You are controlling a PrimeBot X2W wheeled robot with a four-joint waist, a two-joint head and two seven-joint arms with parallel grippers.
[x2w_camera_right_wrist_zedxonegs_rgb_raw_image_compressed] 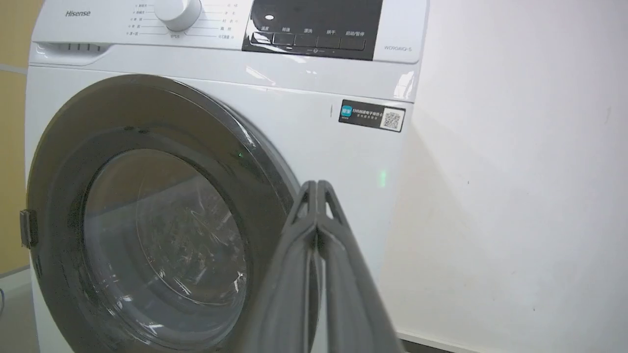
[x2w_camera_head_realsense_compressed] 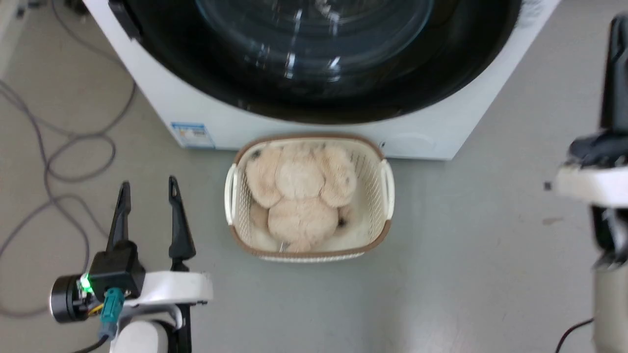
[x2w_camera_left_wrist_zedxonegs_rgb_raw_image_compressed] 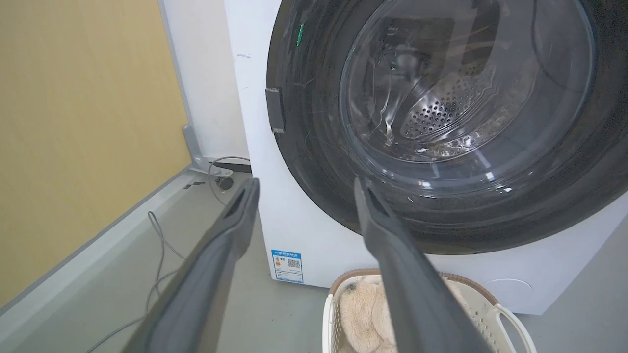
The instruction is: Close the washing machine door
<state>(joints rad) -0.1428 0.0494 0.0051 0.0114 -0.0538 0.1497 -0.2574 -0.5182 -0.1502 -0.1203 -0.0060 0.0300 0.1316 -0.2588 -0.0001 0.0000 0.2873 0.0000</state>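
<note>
The washing machine (x2w_camera_head_realsense_compressed: 162, 98) (x2w_camera_left_wrist_zedxonegs_rgb_raw_image_compressed: 294, 220) (x2w_camera_right_wrist_zedxonegs_rgb_raw_image_compressed: 319, 88) is white, and its door (x2w_camera_head_realsense_compressed: 314, 93) (x2w_camera_left_wrist_zedxonegs_rgb_raw_image_compressed: 319, 147) (x2w_camera_right_wrist_zedxonegs_rgb_raw_image_compressed: 64, 171) lies flat against the front. The door has a glossy black rim around a clear glass bowl, with the perforated drum visible behind. My left gripper (x2w_camera_head_realsense_compressed: 147, 189) (x2w_camera_left_wrist_zedxonegs_rgb_raw_image_compressed: 306, 182) is open and empty. It hangs low over the floor, left of the basket, pointing at the door's lower left rim. My right gripper (x2w_camera_right_wrist_zedxonegs_rgb_raw_image_compressed: 316, 184) (x2w_camera_head_realsense_compressed: 619, 29) is shut on nothing. It is raised at the right, by the door's right edge. I cannot tell whether it touches.
A white woven basket (x2w_camera_head_realsense_compressed: 387, 196) (x2w_camera_left_wrist_zedxonegs_rgb_raw_image_compressed: 505, 314) holding a beige plush toy (x2w_camera_head_realsense_compressed: 299, 196) sits on the floor right before the machine. Grey cables (x2w_camera_head_realsense_compressed: 73, 147) loop over the floor at the left. A blue label (x2w_camera_head_realsense_compressed: 192, 135) (x2w_camera_left_wrist_zedxonegs_rgb_raw_image_compressed: 287, 265) marks the machine's lower front. A white wall (x2w_camera_right_wrist_zedxonegs_rgb_raw_image_compressed: 515, 196) stands to the right.
</note>
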